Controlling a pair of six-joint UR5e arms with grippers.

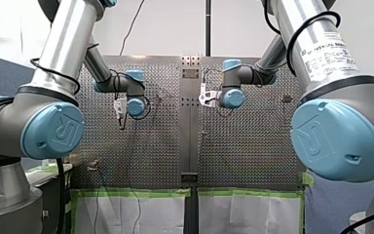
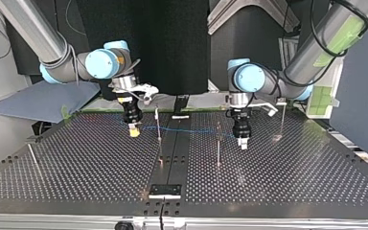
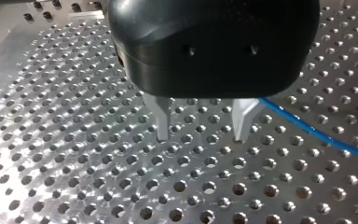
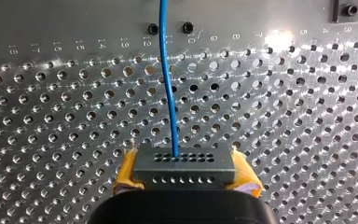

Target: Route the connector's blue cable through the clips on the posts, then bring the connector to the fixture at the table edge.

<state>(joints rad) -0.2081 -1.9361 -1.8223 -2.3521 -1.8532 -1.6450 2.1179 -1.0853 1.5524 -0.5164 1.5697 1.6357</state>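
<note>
While my right gripper (image 4: pixel 185 158) keeps the dark connector (image 4: pixel 184 170) clamped between its yellow pads (image 4: pixel 127 171), the blue cable (image 4: pixel 168 93) leaves the connector's upper row of holes and runs straight ahead over the perforated desk (image 4: pixel 51 116). From the top view I see that gripper low over the desk at the left. The cable stretches from it across the centre strip, past two thin posts (image 2: pixel 158 125), towards my left gripper (image 2: pixel 243 142) at the right. I cannot tell whether it sits in any clip. On the left wrist view the metal fingers (image 3: pixel 162 119) stand apart with nothing between them, tips close to the desk. The cable lies just beside one finger, outside the gap. The black fixture (image 2: pixel 165 190) sits at the desk edge nearest the top camera, well apart from the connector.
</note>
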